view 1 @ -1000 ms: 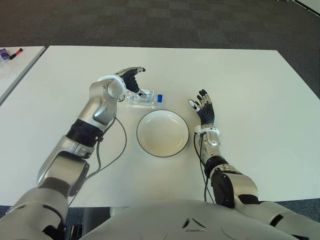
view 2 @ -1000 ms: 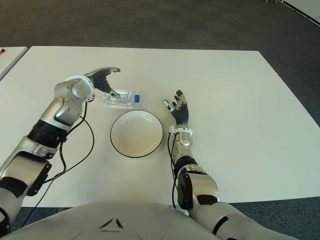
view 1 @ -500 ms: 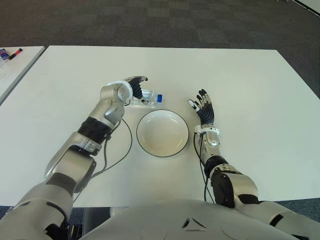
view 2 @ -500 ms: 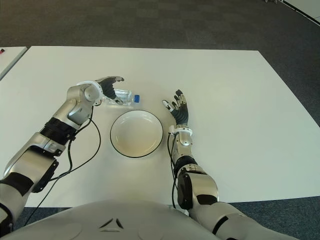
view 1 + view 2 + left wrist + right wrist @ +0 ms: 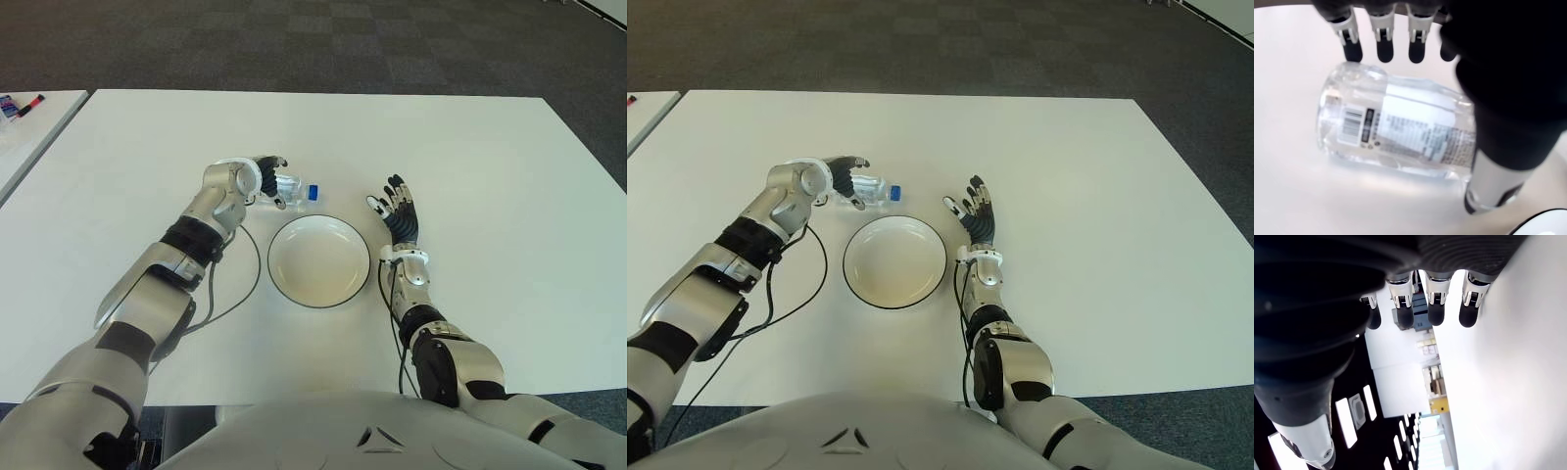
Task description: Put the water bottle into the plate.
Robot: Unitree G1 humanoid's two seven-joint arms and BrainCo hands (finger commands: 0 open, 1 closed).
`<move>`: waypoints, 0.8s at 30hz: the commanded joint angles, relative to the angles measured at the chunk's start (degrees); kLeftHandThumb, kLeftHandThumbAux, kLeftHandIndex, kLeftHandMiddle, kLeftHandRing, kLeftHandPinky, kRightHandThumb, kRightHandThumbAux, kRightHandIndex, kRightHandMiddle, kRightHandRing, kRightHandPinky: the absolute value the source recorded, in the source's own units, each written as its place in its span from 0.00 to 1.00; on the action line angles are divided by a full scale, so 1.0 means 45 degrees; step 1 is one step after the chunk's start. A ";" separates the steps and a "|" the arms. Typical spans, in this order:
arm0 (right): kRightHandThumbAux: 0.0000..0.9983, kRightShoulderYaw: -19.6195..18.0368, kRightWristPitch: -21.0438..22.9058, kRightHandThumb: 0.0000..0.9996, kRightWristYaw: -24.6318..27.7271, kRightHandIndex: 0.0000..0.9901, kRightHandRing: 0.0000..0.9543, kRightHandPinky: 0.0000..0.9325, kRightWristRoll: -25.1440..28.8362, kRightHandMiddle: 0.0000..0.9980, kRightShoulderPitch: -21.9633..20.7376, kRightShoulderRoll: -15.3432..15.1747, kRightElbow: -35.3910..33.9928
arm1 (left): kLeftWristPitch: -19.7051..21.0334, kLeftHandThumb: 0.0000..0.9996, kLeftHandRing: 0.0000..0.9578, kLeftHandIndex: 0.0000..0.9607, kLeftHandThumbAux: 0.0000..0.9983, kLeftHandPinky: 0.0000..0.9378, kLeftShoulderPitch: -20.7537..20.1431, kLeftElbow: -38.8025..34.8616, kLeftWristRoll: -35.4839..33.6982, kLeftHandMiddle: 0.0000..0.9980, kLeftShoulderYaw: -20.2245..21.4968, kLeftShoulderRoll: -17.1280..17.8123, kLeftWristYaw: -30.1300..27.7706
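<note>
A clear water bottle (image 5: 294,187) with a blue cap (image 5: 313,192) lies on its side on the white table (image 5: 490,166), just beyond the plate's far rim. The white plate (image 5: 318,264) with a dark rim holds nothing. My left hand (image 5: 266,176) is down over the bottle's base end. In the left wrist view its fingers (image 5: 1385,49) reach past the far side of the bottle (image 5: 1396,129) and the thumb (image 5: 1493,191) stands on the near side, not clamped. My right hand (image 5: 400,211) shows to the right of the plate, fingers spread.
A black cable (image 5: 240,284) from my left arm loops over the table to the left of the plate. A second white table (image 5: 29,127) with markers (image 5: 24,103) stands at the far left. Dark carpet lies beyond the far edge.
My left hand has dropped from above the bottle's left end down onto it, fingers curving around it. The bottle, the plate and my right hand have stayed put.
</note>
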 commanded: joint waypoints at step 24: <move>0.75 -0.0029 0.0416 0.05 0.0064 0.07 0.05 0.09 0.0068 0.06 0.0821 0.0181 0.0499 | -0.1971 0.00 0.00 0.00 0.87 0.07 -0.0971 0.4121 -0.0050 0.00 -0.0521 -0.0778 0.1124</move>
